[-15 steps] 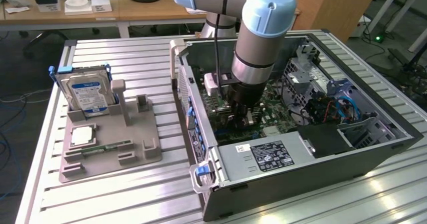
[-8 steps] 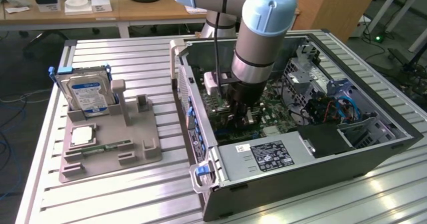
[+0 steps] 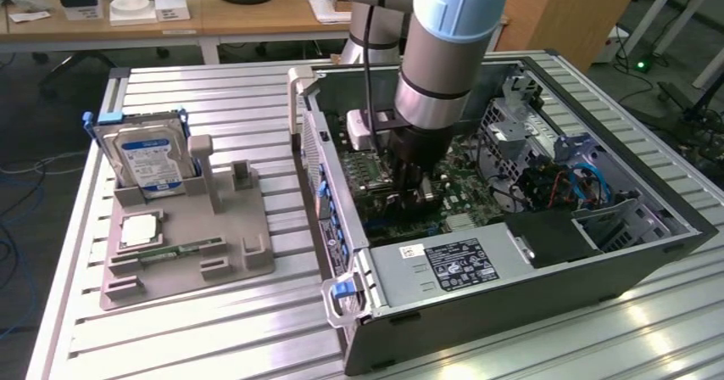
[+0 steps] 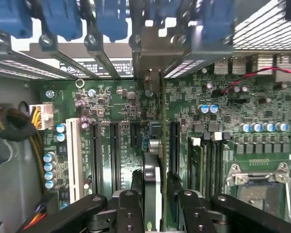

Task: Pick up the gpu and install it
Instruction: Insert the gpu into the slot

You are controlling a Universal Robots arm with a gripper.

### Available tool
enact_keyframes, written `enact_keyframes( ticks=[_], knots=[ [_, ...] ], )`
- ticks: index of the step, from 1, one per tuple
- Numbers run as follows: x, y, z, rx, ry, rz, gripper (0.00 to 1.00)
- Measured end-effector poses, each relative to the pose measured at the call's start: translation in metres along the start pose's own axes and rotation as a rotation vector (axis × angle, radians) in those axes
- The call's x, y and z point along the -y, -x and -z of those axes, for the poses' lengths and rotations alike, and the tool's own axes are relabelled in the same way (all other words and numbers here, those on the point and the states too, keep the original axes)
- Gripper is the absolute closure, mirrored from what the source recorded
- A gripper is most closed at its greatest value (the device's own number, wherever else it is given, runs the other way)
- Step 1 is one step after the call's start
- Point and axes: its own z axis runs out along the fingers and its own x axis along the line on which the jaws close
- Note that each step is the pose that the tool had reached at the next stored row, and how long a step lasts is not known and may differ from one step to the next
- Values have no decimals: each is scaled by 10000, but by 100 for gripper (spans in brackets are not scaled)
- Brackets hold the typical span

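Reaching straight down into the open computer case, gripper clamped on the gpu, held edge-on directly above the motherboard slots beneath the fingers.

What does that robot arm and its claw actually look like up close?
The arm is a thick silvery-grey tube with a pale blue joint cap and a dark band low down. A thin black cable runs alongside it. The gripper is black, with two narrow fingers on jointed links fastened by round pins.
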Motion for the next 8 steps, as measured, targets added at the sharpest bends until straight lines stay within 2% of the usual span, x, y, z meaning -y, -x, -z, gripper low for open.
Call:
enact_keyframes(
  ticks=[8],
  knots=[
    [5, 24, 276, 4, -105, 5, 65]
  ],
)
